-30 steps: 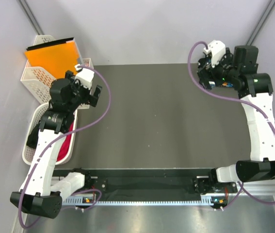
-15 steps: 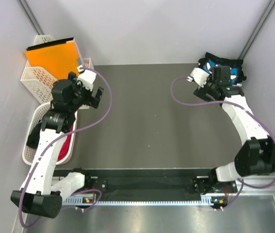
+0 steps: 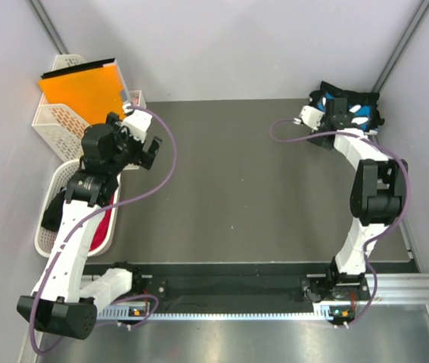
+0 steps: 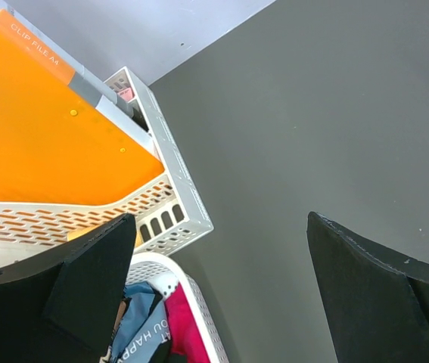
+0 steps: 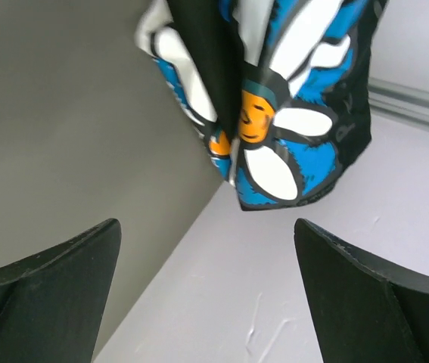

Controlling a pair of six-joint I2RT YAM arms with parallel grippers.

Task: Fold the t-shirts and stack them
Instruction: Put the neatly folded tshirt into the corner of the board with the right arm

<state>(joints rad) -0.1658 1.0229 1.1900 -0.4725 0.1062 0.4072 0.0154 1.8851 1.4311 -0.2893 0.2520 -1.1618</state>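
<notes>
At the far left we see an orange folder (image 4: pixel 40 144) standing in a white lattice basket (image 4: pixel 176 204). Its orange edge reads "CLIP FILE A4" in the left wrist view. Just nearer to us lies an oval lattice basket (image 4: pixel 203 318) with a red cloth (image 3: pixel 105 227), a black cloth (image 3: pixel 51 216) and a blue-grey cloth (image 4: pixel 135 333) inside. On the blue-grey one we can read "HAPPY" and "YOU", while the rest of the print is cut off. From above, the left arm crosses over this oval basket and hides much of it. The left claw (image 3: pixel 144 147) hangs above the dark grey table (image 3: pixel 237 189) beside both baskets, its fingers spread wide with nothing between them. A purple cable (image 3: pixel 165 162) loops out from that wrist. Moving right across the table, we reach the far right corner, where a black t-shirt (image 5: pixel 275 113) lies bunched against the pale wall (image 5: pixel 297 302), with a white-and-blue flower print and orange smiling faces at the flower centres. The right claw (image 3: pixel 334 113) is right at the shirt, fully open and gripping nothing. In its wrist view the shirt sits just beyond the fingertips. The right arm stretches along the table's right side to get there, and partly covers the shirt's near edge from above.
</notes>
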